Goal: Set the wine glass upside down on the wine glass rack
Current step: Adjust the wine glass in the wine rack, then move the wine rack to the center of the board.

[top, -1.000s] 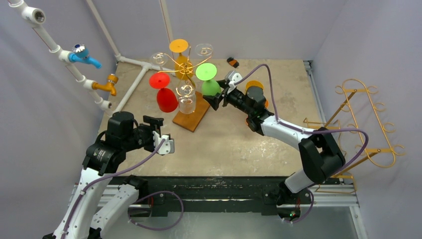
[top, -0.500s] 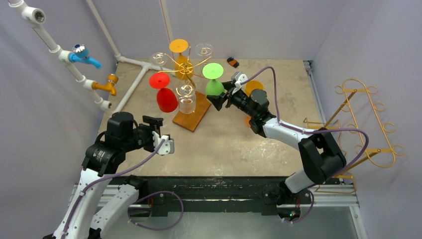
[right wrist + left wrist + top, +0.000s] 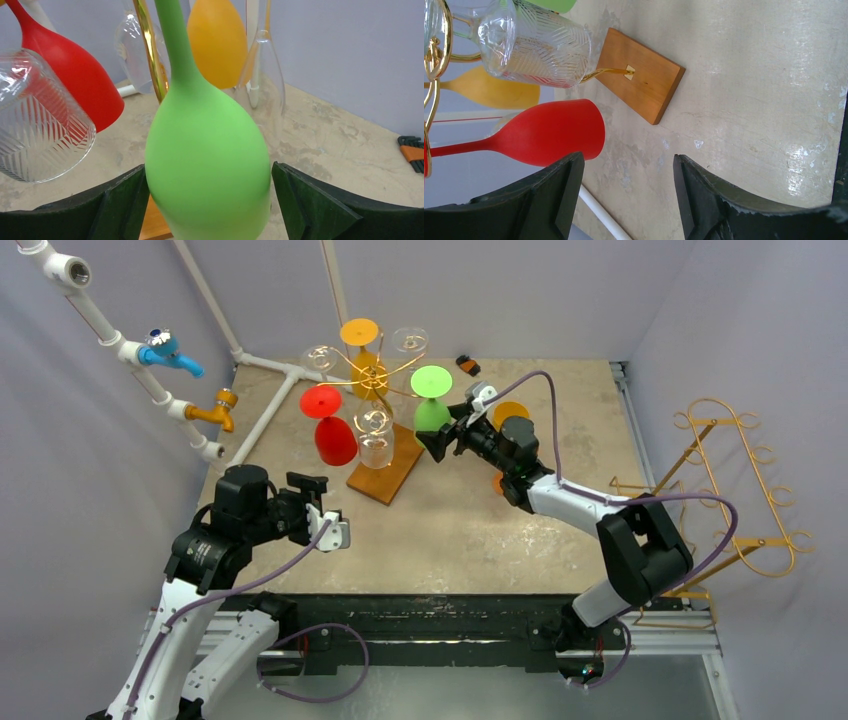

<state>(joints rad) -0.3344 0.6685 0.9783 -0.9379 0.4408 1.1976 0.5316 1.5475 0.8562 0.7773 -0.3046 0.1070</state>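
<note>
The gold wire rack (image 3: 368,378) stands on a wooden base (image 3: 385,476) at the back middle. Red (image 3: 330,430), orange (image 3: 360,335) and clear (image 3: 375,440) glasses hang from it upside down. The green wine glass (image 3: 432,412) hangs upside down at the rack's right side, foot on top. My right gripper (image 3: 440,443) is open, its jaws on either side of the green bowl (image 3: 207,165); both fingers are touching or nearly touching it. My left gripper (image 3: 335,530) is open and empty, well above the table at the front left, facing the base (image 3: 644,80).
A second gold rack (image 3: 740,490) stands off the table's right edge. White pipes with a blue tap (image 3: 165,350) and an orange tap (image 3: 215,410) run along the left. An orange object (image 3: 510,410) lies behind the right wrist. A small black-orange tool (image 3: 467,364) lies at the back.
The right gripper has moved a little to the right and opened wider around the green glass at the rack, and is still moving. The left arm has not moved.
</note>
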